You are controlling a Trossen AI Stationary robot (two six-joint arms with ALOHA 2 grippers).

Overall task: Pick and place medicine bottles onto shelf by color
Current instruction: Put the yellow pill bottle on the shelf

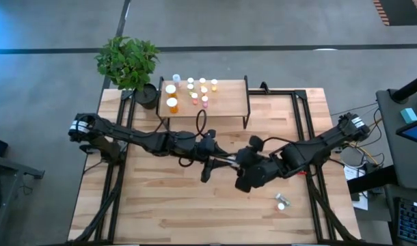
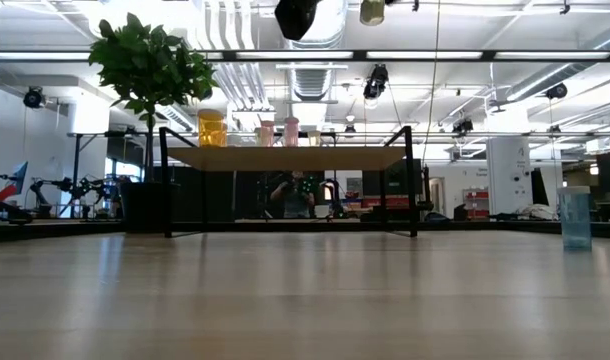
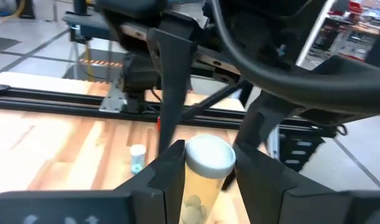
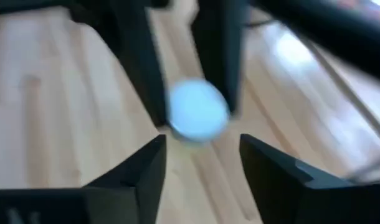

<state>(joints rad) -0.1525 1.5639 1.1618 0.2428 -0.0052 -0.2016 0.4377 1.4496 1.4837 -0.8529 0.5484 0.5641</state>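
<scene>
Bottle (image 3: pixel 205 171) between the left gripper's jaws

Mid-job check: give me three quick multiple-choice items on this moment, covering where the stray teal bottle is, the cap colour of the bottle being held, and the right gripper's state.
1. Where is the lone teal bottle?
A. On the shelf
B. On the table, in front of the right arm
C. In the plant pot

2. What colour is the cap of the bottle in the left gripper?
A. Black
B. Red
C. White

3. How is the right gripper?
A. Open
B. Shut on the teal bottle
C. Out of every view

Answers:
1 B: the high view shows it on the bare table, well clear of the shelf.
2 C: the left wrist view shows a white cap between the fingers.
3 A: its fingers stand apart with nothing between them.
</scene>
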